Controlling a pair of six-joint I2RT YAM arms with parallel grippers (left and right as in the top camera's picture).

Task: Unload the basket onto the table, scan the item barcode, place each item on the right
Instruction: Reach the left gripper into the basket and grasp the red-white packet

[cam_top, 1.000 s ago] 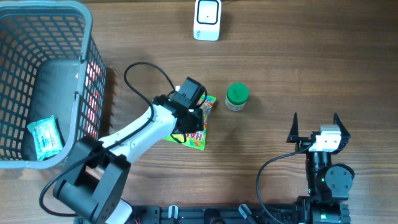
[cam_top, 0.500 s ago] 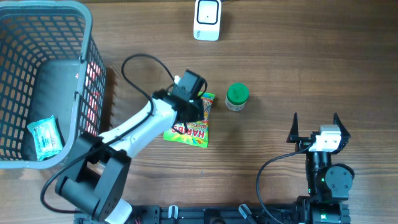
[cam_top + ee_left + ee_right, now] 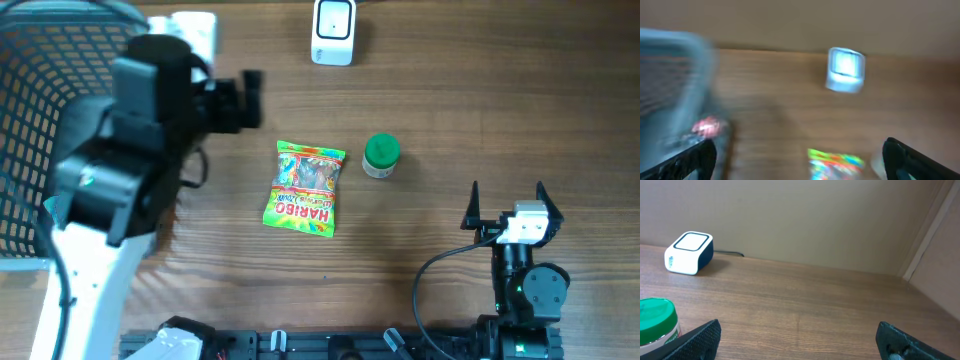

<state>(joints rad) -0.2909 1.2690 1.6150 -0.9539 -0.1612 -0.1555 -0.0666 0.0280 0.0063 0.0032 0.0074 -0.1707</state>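
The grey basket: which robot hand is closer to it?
Left. The left gripper is raised beside the basket; the right gripper sits far off to its right.

A candy bag [image 3: 305,188] lies flat on the wooden counter [image 3: 450,90], with a green-lidded jar [image 3: 381,156] just beside it. A white scanner [image 3: 333,32] sits at the far edge. The left arm [image 3: 130,150] looms, blurred, over the basket [image 3: 35,65]. The right claw [image 3: 506,203] rests spread wide.

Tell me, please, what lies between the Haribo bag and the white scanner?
Only bare tabletop, from Haribo bag to scanner, in the overhead view.
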